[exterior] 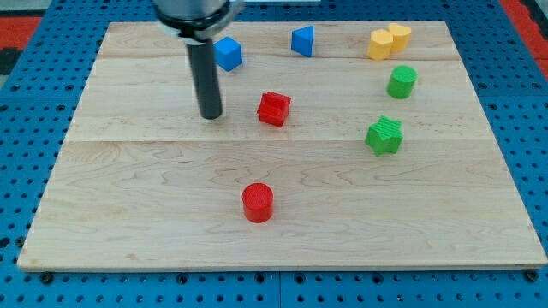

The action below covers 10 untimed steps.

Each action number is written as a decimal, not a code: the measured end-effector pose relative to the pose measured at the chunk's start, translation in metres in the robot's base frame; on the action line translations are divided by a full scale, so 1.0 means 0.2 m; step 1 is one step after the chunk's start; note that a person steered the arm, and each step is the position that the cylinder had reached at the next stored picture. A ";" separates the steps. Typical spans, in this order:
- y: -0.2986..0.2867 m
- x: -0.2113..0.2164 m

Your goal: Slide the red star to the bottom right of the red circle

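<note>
My tip (211,115) beside the red star (274,109)
Tip rests on the tabletop (128,188), near the star's left; the red circle (257,203) sits well below them.

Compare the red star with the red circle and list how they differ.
Shape: the red star has a notched, pointed outline; the red circle is a smooth round cylinder.
Place: the red star lies higher in the view, near the board's middle; the red circle sits below it, nearer the view's bottom.
Nearness to my tip: the red star is just to its right, apart from it; the red circle is much farther.
Both are red and rest on the wooden board.
</note>
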<state>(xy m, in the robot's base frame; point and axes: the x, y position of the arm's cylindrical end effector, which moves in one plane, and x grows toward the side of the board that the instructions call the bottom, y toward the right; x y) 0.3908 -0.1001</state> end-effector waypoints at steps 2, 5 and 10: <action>0.43 -0.30; 0.11 0.51; 0.68 0.67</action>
<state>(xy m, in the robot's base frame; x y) 0.5257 0.0357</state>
